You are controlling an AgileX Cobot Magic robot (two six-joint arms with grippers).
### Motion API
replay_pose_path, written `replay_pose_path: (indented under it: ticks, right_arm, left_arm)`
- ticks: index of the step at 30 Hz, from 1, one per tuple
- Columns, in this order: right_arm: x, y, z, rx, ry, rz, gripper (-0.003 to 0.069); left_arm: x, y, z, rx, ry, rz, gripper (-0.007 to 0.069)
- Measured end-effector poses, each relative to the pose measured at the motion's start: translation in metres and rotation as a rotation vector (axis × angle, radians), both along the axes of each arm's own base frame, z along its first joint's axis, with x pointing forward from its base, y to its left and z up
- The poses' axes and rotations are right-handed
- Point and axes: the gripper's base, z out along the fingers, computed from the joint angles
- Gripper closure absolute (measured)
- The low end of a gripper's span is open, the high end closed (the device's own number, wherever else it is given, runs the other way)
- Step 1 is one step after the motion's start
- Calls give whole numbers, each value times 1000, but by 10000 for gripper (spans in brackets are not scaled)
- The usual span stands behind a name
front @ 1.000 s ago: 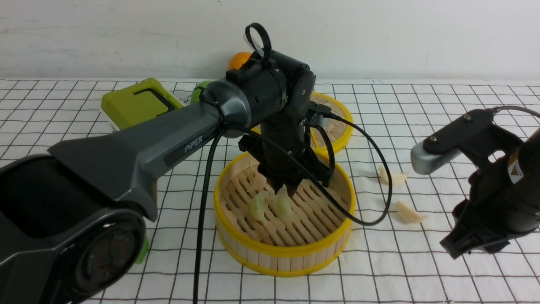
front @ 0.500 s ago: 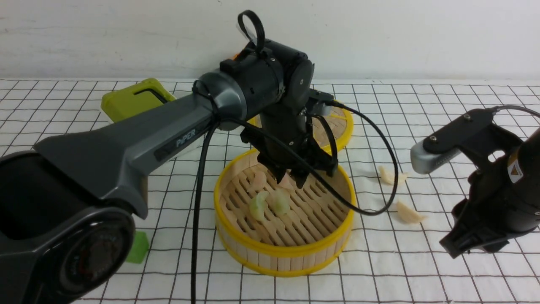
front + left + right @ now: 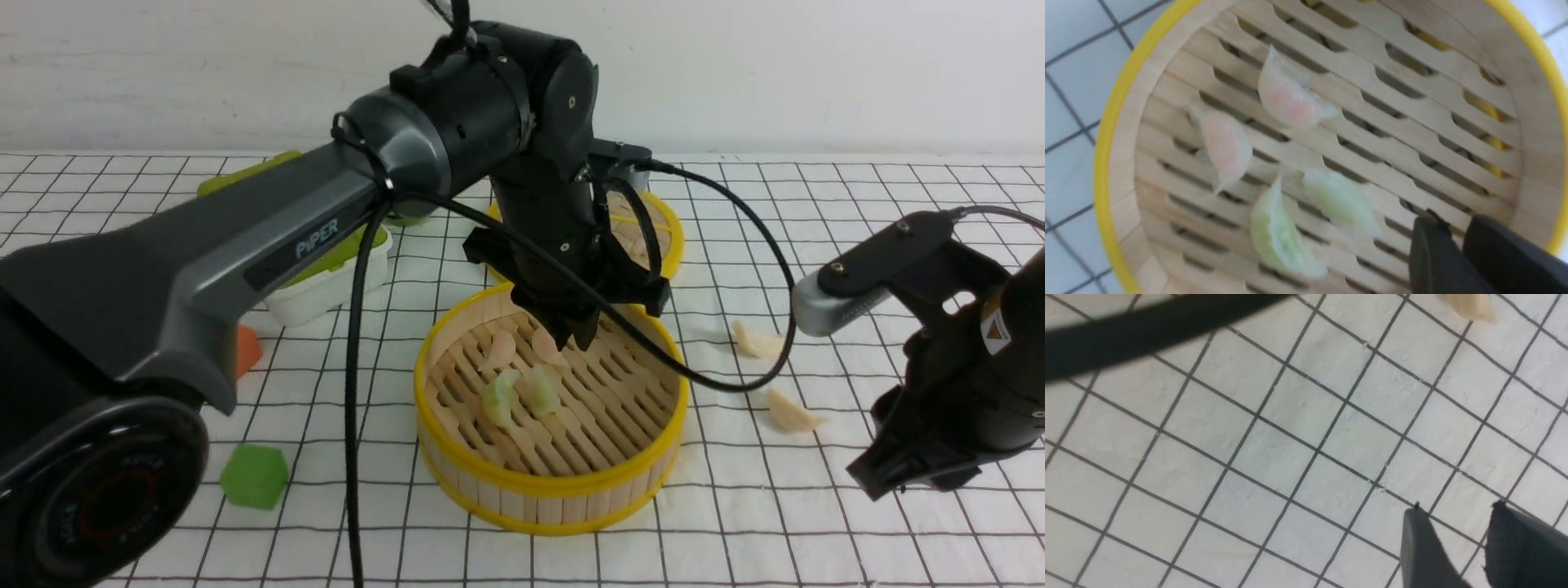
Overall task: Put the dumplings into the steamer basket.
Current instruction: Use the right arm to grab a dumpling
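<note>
On the cloth at right of frame, outside the steamer basket: nearer cream dumpling, long axis slanting upper left to lower right, just up-left of the right gripper, parted and empty. Higher up, the other cream dumpling. Above the basket, the left gripper, nearly closed, empty.

Six dumplings, one steamer basket, one lid, two cubes.

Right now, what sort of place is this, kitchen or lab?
Probably a robot lab test bench, not a kitchen: a grid-printed white cloth against a bare wall, toy-looking dumplings in a steamer basket, and a green cube lying loose on the cloth.
</note>
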Motion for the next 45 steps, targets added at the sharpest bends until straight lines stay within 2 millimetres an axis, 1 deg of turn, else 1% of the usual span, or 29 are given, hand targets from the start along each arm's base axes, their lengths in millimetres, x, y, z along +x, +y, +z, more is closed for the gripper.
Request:
replay_pose_path:
  ticks: [1,2,3,4,5,8,9,10,11,14,16,18,19,20,21,23,24,25,26,27,29,31,33,36,37,40,42,44,45]
  right_arm:
    - [0,0,0,0,0,0,419]
    - [0,1,0,9,3,-2,419]
    - [0,2,0,21,-3,-3,419]
    - [0,2,0,21,-3,-3,419]
    - [2,3,1,30,-23,-1,419]
    - [5,4,3,52,-64,1,419]
    - [7,5,3,64,-80,1,419]
    - [7,6,3,65,-82,2,419]
    - [9,6,5,76,-105,3,419]
    - [11,8,6,89,-133,5,419]
    - [11,8,6,98,-138,-5,419]
    - [12,7,6,94,-123,-14,419]
    - [13,7,6,92,-117,-19,419]
    - [20,3,7,83,-85,-54,419]
    - [24,0,8,80,-74,-71,419]
    - [31,-4,8,73,-62,-93,419]
    - [44,-10,8,59,-48,-121,419]
    - [46,-11,8,57,-47,-119,419]
    - [58,-15,7,45,-43,-117,419]
    - [67,-16,4,37,-37,-104,419]
    - [79,-15,-3,9,-24,-44,419]
    - [88,-12,-13,-21,-5,30,419]
    - [92,-10,-19,-31,9,58,419]
    - [106,-6,-46,-57,73,98,412]
    - [106,-6,-46,-57,73,97,410]
    - [112,-4,-62,-52,108,53,372]
    - [119,-2,-74,-40,133,-5,299]
    - [122,-2,-78,-40,145,-17,270]
    - [128,-2,-82,-43,164,-29,226]
  left_arm:
    - [-1,1,3,-2,-3,0,540]
    - [-6,5,17,-13,-27,-1,564]
    - [-16,15,50,-30,-99,-1,596]
    - [-16,15,50,-30,-99,-1,599]
    - [-27,27,78,-41,-170,6,618]
    - [-53,60,138,-69,-328,58,632]
    - [-62,74,156,-79,-378,92,632]
    - [-66,79,163,-86,-394,100,632]
    - [-83,106,188,-101,-460,159,632]
    - [-106,143,207,-110,-510,243,630]
    - [-128,171,211,-104,-519,305,629]
    - [-153,194,207,-101,-517,355,629]
    - [-158,198,205,-99,-515,365,629]
    - [-181,216,189,-101,-522,399,629]
    - [-189,221,177,-95,-517,405,629]
    - [-201,228,167,-103,-534,412,629]
    - [-223,237,152,-135,-588,413,629]
    - [-221,237,148,-131,-582,412,629]
    - [-242,244,124,-160,-612,411,629]
    - [-254,248,113,-190,-646,412,629]
    - [-271,253,85,-207,-661,409,629]
    - [-279,256,58,-194,-636,406,634]
    - [-282,257,46,-184,-617,406,636]
    - [-284,258,11,-136,-530,410,636]
    - [-284,258,10,-134,-526,409,636]
    - [-284,258,-5,-126,-483,424,636]
    - [-283,257,-14,-149,-476,446,636]
    - [-282,256,-17,-163,-480,451,636]
    - [-280,255,-20,-194,-498,461,636]
